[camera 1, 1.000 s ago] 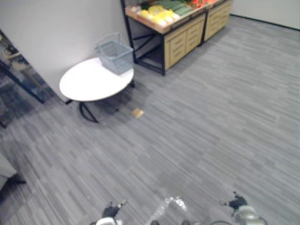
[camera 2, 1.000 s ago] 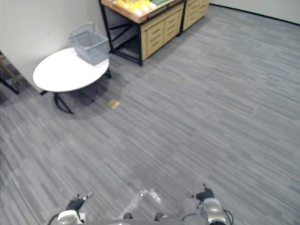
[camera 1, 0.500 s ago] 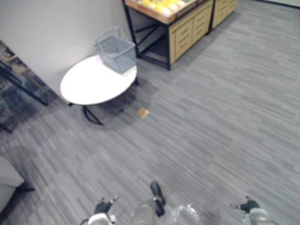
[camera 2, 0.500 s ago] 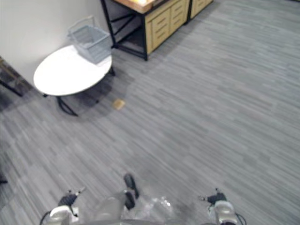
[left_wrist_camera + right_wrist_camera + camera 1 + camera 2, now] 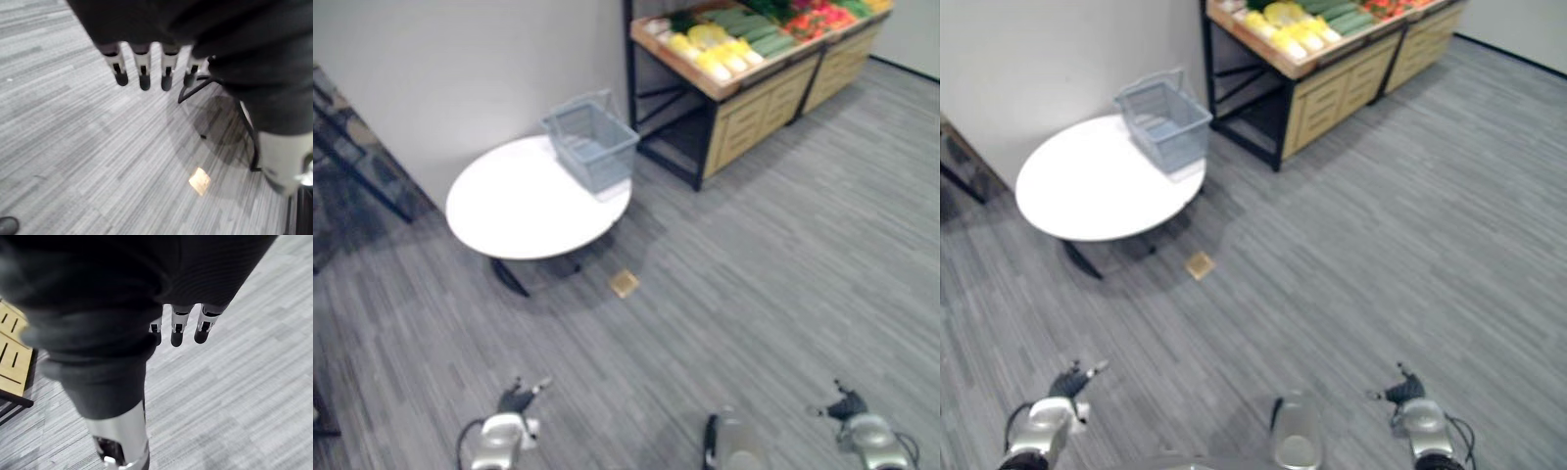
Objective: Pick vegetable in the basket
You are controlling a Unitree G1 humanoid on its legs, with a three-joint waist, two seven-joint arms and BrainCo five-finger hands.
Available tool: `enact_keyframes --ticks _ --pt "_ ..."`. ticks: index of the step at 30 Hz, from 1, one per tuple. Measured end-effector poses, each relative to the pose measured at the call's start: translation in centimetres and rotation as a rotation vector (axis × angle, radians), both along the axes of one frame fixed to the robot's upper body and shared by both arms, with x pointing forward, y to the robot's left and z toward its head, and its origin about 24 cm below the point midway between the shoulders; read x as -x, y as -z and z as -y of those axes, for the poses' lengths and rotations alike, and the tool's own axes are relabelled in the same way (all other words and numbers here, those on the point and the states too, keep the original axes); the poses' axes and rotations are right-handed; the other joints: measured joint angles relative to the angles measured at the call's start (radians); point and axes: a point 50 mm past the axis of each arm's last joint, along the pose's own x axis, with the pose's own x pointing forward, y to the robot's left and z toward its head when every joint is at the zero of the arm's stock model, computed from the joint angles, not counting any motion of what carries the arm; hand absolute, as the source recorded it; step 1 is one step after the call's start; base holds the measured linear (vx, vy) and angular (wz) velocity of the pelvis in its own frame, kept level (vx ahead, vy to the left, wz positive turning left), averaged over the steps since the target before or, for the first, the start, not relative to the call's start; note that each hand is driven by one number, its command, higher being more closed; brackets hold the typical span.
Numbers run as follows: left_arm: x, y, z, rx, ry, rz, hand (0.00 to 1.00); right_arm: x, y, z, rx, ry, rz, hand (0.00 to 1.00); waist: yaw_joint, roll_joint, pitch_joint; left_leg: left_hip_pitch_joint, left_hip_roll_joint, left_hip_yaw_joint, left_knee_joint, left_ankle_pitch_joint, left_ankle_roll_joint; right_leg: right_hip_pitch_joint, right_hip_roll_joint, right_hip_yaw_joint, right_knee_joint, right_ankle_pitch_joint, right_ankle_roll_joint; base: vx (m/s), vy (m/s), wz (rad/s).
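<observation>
- The fingers (image 5: 143, 73) of the left hand (image 5: 516, 399) are seen hanging straight and slightly spread in the left wrist view. Nothing is pinched or touched by them, and grey floor (image 5: 783, 255), a black bench leg and a small tan square lie past them.
- The fingers (image 5: 177, 330) of the right hand (image 5: 847, 402) are likewise held straight, side by side, and nothing is carried. Both hands are kept low at the robot's sides.
- A small tan square (image 5: 625, 283) is seen lying on the floor between the robot and the round white bench (image 5: 524, 211), just beside the bench's shadow.
- The grey basket (image 5: 592, 145) is set on the far edge of the bench, on the side nearest the produce stand (image 5: 754, 108). No vegetable can be made out in it.
- The vegetables (image 5: 715, 51) are laid out in rows on top of the stand: yellow ones at the near end, then green, then red farther along. All are well apart from both hands.
- The step in hand is judged to be the approach. No picking has been begun, and the whole task is left to be done.
- For the next move, the gap to the stand must be closed on foot. One hand must then be raised over a single vegetable and closed round it, and the basket must be kept within reach for the drop.
</observation>
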Motion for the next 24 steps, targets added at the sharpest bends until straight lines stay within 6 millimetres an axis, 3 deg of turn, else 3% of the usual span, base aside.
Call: enact_keyframes --ticks 1,2,3,4,5,6,7,8,9,10,11,13,15,17,19,20,21,22,23,24 --pt "-0.2 -0.1 0.0 -0.004 -0.001 0.008 0.00 -0.2 -0.2 0.0 0.011 -0.005 0.007 0.00 0.000 -0.007 -0.002 0.012 0.006 -0.009 -0.007 -0.021 -0.036 -0.007 0.003 0.022 -0.096 0.045 0.009 0.58 -0.433 0.77" --pt "-0.1 -0.1 -0.2 -0.012 -0.009 0.004 0.00 -0.4 -0.3 -0.2 0.022 -0.018 0.015 0.00 0.010 -0.044 0.005 0.051 0.001 -0.016 -0.016 -0.046 -0.070 -0.009 -0.016 0.073 -0.189 0.072 0.023 0.51 -0.438 0.59" --pt "0.6 0.6 0.2 0.003 -0.018 -0.025 0.00 -1.0 -0.9 0.1 0.054 -0.043 0.034 0.00 0.005 -0.042 0.007 0.092 0.027 -0.044 -0.013 -0.080 -0.102 -0.014 -0.003 0.086 -0.112 0.157 0.058 0.51 -0.451 0.50" --pt "1.0 0.9 0.7 0.018 -0.020 -0.039 0.00 -1.3 -1.4 0.2 0.071 -0.057 0.049 0.00 0.004 -0.022 0.003 0.102 0.044 -0.057 -0.005 -0.087 -0.098 -0.036 0.015 0.084 -0.045 0.156 0.058 0.54 -0.472 0.43" --pt "1.6 1.3 0.8 0.023 -0.025 -0.055 0.00 -2.4 -2.3 0.1 0.097 -0.098 0.088 0.00 0.012 -0.007 -0.004 0.083 0.078 -0.066 0.068 -0.088 -0.095 -0.078 0.027 0.082 0.071 0.145 0.039 0.51 -0.476 0.27" --pt "2.0 1.5 1.1 0.031 -0.024 -0.059 0.00 -3.3 -3.2 0.0 0.133 -0.145 0.114 0.00 0.012 0.014 0.002 -0.002 0.127 -0.075 0.257 -0.083 -0.090 -0.073 0.040 0.055 0.122 0.094 -0.003 0.59 -0.571 0.31" --pt "1.8 1.5 1.4 0.041 -0.022 -0.049 0.00 -3.9 -3.9 0.0 0.155 -0.170 0.137 0.00 0.012 0.035 0.007 -0.088 0.175 -0.090 0.453 -0.044 -0.077 -0.045 0.054 0.030 0.130 0.060 -0.021 0.46 -0.460 0.29" --pt "1.9 1.6 1.8 0.049 -0.020 -0.043 0.00 -4.5 -4.5 -0.1 0.172 -0.201 0.152 0.00 0.018 0.053 0.019 -0.156 0.230 -0.094 0.630 0.036 -0.049 0.002 0.078 0.008 0.129 0.029 -0.040 0.46 -0.389 0.19" --pt "2.4 1.8 2.1 0.060 -0.021 -0.050 0.00 -5.0 -4.9 -0.3 0.187 -0.224 0.169 0.00 0.029 0.057 0.031 -0.208 0.277 -0.084 0.783 0.083 -0.027 0.058 0.096 -0.009 0.128 -0.003 -0.052 0.47 -0.314 0.14" --pt "2.7 2.0 2.4 0.072 -0.027 -0.047 0.00 -5.7 -5.5 -0.9 0.198 -0.256 0.194 0.00 0.039 0.065 0.049 -0.250 0.316 -0.052 0.953 0.078 -0.019 0.148 0.110 -0.019 0.118 -0.040 -0.064 0.46 -0.287 0.11" --pt "2.8 2.0 2.6 0.088 -0.042 -0.040 0.00 -6.1 -5.7 -1.3 0.202 -0.275 0.210 0.00 0.050 0.058 0.056 -0.273 0.324 -0.015 1.016 0.068 -0.003 0.209 0.111 -0.030 0.098 -0.059 -0.073 0.42 -0.234 0.16" --pt "3.1 2.0 2.7 0.093 -0.050 -0.032 0.00 -7.3 -6.5 -1.9 0.212 -0.308 0.243 0.00 0.067 0.050 0.056 -0.365 0.291 0.070 1.008 0.065 0.000 0.315 0.111 -0.049 0.009 -0.071 -0.077 0.40 -0.178 0.19" --pt "3.3 2.0 2.7 0.095 -0.053 -0.030 0.00 -8.6 -7.6 -2.1 0.228 -0.325 0.285 0.00 0.079 0.051 0.056 -0.437 0.247 0.133 0.894 0.054 -0.019 0.362 0.108 -0.062 -0.052 -0.071 -0.076 0.37 -0.063 0.12" --pt "3.5 2.1 3.0 0.102 -0.054 -0.031 0.00 -10.0 -9.0 -2.0 0.271 -0.352 0.324 0.00 0.089 0.053 0.055 -0.468 0.170 0.224 0.570 0.059 -0.031 0.417 0.104 -0.103 -0.124 -0.064 -0.065 0.37 0.025 0.30" --pt "3.9 2.4 3.4 0.116 -0.056 -0.041 0.00 -11.8 -11.5 -2.0 0.336 -0.388 0.394 0.00 0.096 0.058 0.050 -0.455 0.086 0.263 0.175 0.138 -0.031 0.475 0.114 -0.140 -0.171 -0.078 -0.029 0.56 0.130 0.34" --pt "4.1 2.5 3.6 0.125 -0.056 -0.045 0.00 -12.2 -12.1 -1.9 0.352 -0.393 0.416 0.00 0.102 0.062 0.048 -0.454 0.074 0.261 0.116 0.157 -0.030 0.483 0.116 -0.140 -0.168 -0.088 -0.016 0.64 0.191 0.05" --pt "4.9 2.9 4.2 0.143 -0.061 -0.064 0.00 -12.8 -13.1 -2.0 0.375 -0.404 0.448 0.00 0.116 0.066 0.043 -0.441 0.051 0.244 0.071 0.219 0.003 0.502 0.114 -0.135 -0.142 -0.126 0.014 0.46 0.146 -0.10" --pt "6.0 3.4 4.5 0.156 -0.067 -0.092 0.00 -13.3 -13.4 -2.8 0.388 -0.439 0.459 0.00 0.139 0.035 0.027 -0.427 0.028 0.242 0.087 0.266 0.052 0.505 0.079 -0.117 -0.090 -0.169 0.044 0.58 0.169 -0.13" --pt "6.4 3.6 4.7 0.166 -0.069 -0.107 0.00 -13.6 -13.6 -3.2 0.402 -0.464 0.466 0.00 0.147 0.012 0.027 -0.416 0.008 0.243 0.098 0.254 0.072 0.501 0.057 -0.107 -0.047 -0.183 0.058 0.56 0.164 0.00" --pt "7.2 4.1 5.3 0.188 -0.068 -0.139 0.00 -14.1 -14.0 -4.2 0.408 -0.497 0.495 0.00 0.151 -0.016 0.027 -0.381 -0.025 0.242 0.106 0.219 0.094 0.474 0.009 -0.083 0.090 -0.185 0.063 0.56 0.175 0.12"
